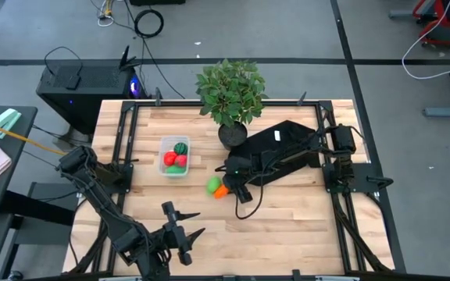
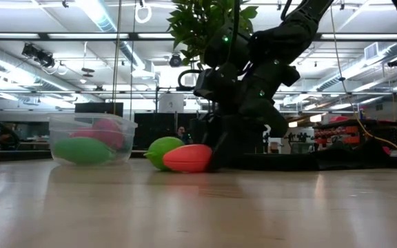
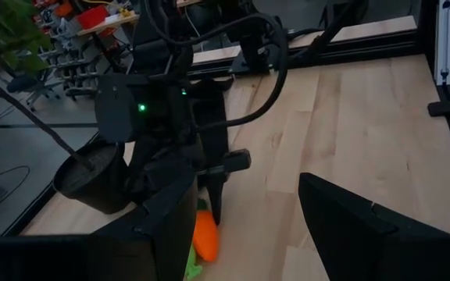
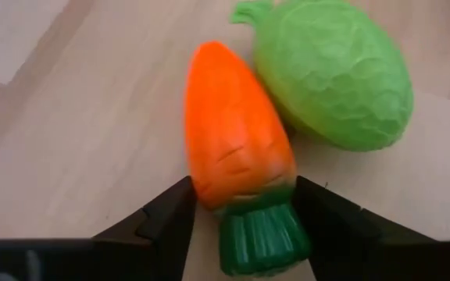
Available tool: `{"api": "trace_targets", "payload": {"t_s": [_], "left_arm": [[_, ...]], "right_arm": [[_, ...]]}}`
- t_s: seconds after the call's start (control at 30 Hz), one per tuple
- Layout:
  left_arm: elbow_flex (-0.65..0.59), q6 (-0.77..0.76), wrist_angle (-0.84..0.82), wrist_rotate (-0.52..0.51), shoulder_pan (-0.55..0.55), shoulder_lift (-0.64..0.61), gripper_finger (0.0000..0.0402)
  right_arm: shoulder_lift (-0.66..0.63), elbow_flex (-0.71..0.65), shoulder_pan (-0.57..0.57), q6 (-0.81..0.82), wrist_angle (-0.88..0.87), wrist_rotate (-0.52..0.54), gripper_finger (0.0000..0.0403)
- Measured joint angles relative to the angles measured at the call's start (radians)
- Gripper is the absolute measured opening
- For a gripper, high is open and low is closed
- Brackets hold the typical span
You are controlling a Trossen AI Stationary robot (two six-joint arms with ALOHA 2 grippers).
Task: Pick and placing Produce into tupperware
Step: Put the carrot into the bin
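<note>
An orange carrot with a green top [image 4: 233, 133] lies on the wooden table beside a light green oblong piece [image 4: 334, 74], touching it. My right gripper [image 4: 244, 195] has come down over the carrot's green-top end and is closing on it; from above it shows mid-table [image 1: 231, 187]. The clear tupperware [image 1: 162, 144] stands to the left, holding a dark green striped ball [image 1: 180, 147] and red pieces [image 1: 172, 159]. My left gripper [image 1: 180, 228] waits open above the near edge, touching nothing. My right gripper is closing on the carrot at its thick end [image 4: 209, 191], just above the green top, one finger on each side. The fingers slant down from the table's right side and lie across the carrot. The carrot lies flat on the table [image 2: 188, 158], its tip pointing away from the gripper.
A leafy potted plant [image 1: 230, 90] stands at the far middle, its pot [image 1: 232, 134] close behind the right gripper. A black cloth [image 1: 286, 131] lies under the right arm. Bare wood stretches between the carrot and the near edge.
</note>
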Motion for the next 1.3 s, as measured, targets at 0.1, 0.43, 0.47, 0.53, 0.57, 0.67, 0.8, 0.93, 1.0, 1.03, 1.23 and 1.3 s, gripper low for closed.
{"api": "trace_targets", "payload": {"t_s": [0.1,0.43,0.47,0.53,0.57,0.67,0.8,0.93,1.0,1.03,1.23,1.3], "left_arm": [[0.0,-0.001,-0.003,0.0,0.0,0.0,0.0231],[0.0,-0.001,-0.005,0.0,-0.002,0.0,0.0231],[0.0,0.0,-0.005,0.0,-0.003,0.0,0.0231],[0.0,0.0,-0.005,0.0,-0.006,0.0,0.0231],[0.0,0.0,-0.005,-0.001,-0.006,0.0,0.0231],[0.0,0.0,-0.005,-0.001,-0.006,0.0,0.0231],[0.0,0.0,-0.004,-0.001,-0.006,0.0,0.0231],[0.0,0.0,-0.001,0.002,-0.015,0.0,0.0231],[0.0,0.001,0.003,0.005,-0.025,0.0,0.0231],[0.0,0.001,0.005,0.005,-0.03,0.0,0.0231],[0.0,0.005,0.015,0.005,-0.049,0.0,0.0231],[0.0,0.013,0.022,0.005,-0.052,0.0,0.0231]], "right_arm": [[-0.009,0.0,0.0,0.015,0.004,0.005,0.0193],[-0.035,-0.001,0.0,0.018,-0.001,0.004,0.0167],[-0.038,-0.001,0.0,0.021,-0.004,0.004,0.017],[-0.042,0.004,0.001,0.036,-0.001,0.003,0.0174],[-0.042,0.016,0.001,0.047,-0.001,-0.002,0.0175],[-0.042,0.071,0.005,0.066,0.003,-0.024,0.0174],[-0.042,0.165,0.026,0.033,0.005,-0.008,0.0171],[-0.033,0.255,0.017,-0.021,0.009,0.0,0.0173],[-0.015,0.301,-0.001,-0.033,0.003,0.004,0.0174],[-0.001,0.329,-0.011,-0.035,0.006,0.004,0.0174],[0.101,0.47,-0.064,-0.027,0.005,-0.011,0.0174],[0.154,0.524,-0.072,-0.029,-0.001,-0.015,0.0174]]}}
